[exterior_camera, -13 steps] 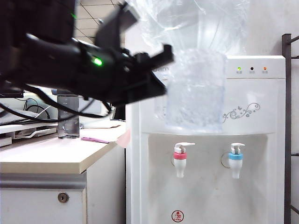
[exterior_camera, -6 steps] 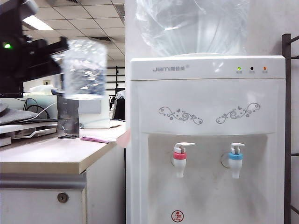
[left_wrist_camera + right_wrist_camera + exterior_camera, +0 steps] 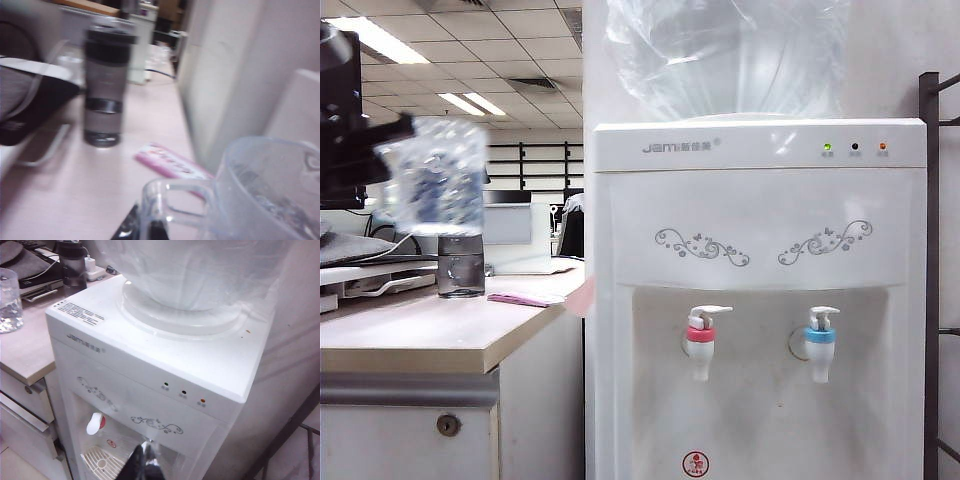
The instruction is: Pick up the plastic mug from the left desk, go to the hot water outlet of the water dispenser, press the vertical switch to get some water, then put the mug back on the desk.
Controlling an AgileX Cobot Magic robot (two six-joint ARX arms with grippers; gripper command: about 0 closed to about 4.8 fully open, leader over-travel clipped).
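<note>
The water dispenser (image 3: pixel 760 300) is filling the right half of the exterior view, its red-collared tap (image 3: pixel 700 340) sitting low at the centre. The worktop (image 3: pixel 430 335) is stretching across the lower left. Above it, at the upper left, the mug (image 3: pixel 432 185) is hanging in the air, with the left claw (image 3: pixel 145 232) clenching its thin handle. The mug is looking clear and faceted, with water glinting inside. It is probably light yet slippery and stiff, so the handle seems the safest hold; tilting is risking a spill. The right claw (image 3: pixel 145 460) is hovering clenched and empty above the dispenser's front.
</note>
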